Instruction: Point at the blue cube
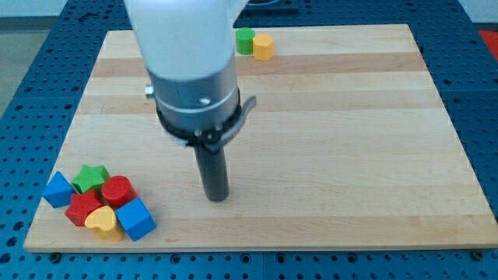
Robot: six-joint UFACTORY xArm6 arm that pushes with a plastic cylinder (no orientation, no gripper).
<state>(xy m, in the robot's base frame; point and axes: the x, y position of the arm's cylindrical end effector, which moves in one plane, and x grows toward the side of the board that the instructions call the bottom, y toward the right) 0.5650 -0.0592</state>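
Counter (327, 140) of pale wood fills the view, with the arm's white and dark body over its upper left. The rod's lower end, my tip (216, 197), stands well right of a touching cluster at the bottom left. There the blue cube (136, 219) sits rightmost, beside a yellow heart (101, 222), red cylinder (117, 190), another red block (82, 207) of unclear shape, green star (91, 178) and blue block (57, 189). No pincer exists.

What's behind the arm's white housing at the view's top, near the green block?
Only the green block's right part shows, touching a yellow block. Its left side and the board behind the housing are covered. My tip is far from them.
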